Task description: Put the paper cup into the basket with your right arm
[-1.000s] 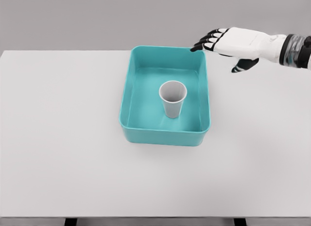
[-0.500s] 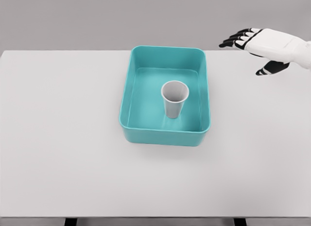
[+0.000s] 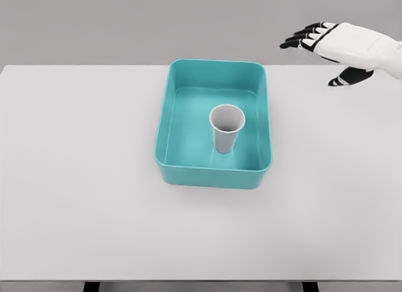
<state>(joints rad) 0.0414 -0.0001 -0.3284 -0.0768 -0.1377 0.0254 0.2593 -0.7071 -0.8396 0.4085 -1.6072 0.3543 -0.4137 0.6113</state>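
Note:
A white paper cup (image 3: 226, 128) stands upright inside the teal basket (image 3: 168, 103), right of the basket's middle, mouth up. My right hand (image 3: 320, 53) hovers above the table's far right, well clear of the basket's back right corner. Its fingers (image 3: 300, 38) are spread and hold nothing. The arm leaves the picture at the right edge. No left arm shows.
The basket sits on a wide pale grey table (image 3: 75, 179) whose front edge runs along the bottom of the view. A plain grey wall lies behind.
My right hand has drawn back to the right and slightly up, away from the basket's back right corner. The cup stays upright in the basket.

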